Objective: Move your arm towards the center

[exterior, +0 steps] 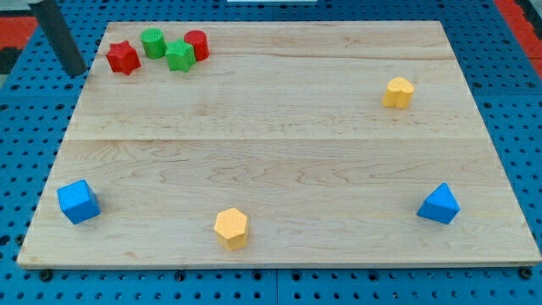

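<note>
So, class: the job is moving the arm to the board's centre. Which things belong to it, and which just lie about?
Belongs to the job:
my tip, off the board's upper-left edge

Just lying about:
red star
green cylinder
green star
red cylinder
yellow blocks
blue blocks

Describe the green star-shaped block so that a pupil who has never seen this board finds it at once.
Start at the wooden board's top-left corner, where four blocks cluster. The green star-shaped block sits between the red star-shaped block and the red cylinder. Unlike the green cylinder, it has points.

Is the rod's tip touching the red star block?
No, my tip sits off the board's edge, apart from the red star block.
</note>
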Controlling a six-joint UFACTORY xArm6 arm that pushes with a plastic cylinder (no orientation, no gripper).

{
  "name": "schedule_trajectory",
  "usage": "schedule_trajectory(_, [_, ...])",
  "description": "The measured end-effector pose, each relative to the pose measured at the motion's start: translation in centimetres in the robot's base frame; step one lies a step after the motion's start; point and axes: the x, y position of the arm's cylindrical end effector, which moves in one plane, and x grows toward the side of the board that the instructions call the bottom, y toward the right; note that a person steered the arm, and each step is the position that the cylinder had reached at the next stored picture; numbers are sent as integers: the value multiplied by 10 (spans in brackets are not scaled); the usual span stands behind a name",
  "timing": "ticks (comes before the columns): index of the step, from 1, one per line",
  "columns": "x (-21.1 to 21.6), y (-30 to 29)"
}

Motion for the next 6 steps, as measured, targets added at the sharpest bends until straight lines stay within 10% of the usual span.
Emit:
schedule_trajectory(3, [7, 129])
schedule_trajectory(6, [166, 313])
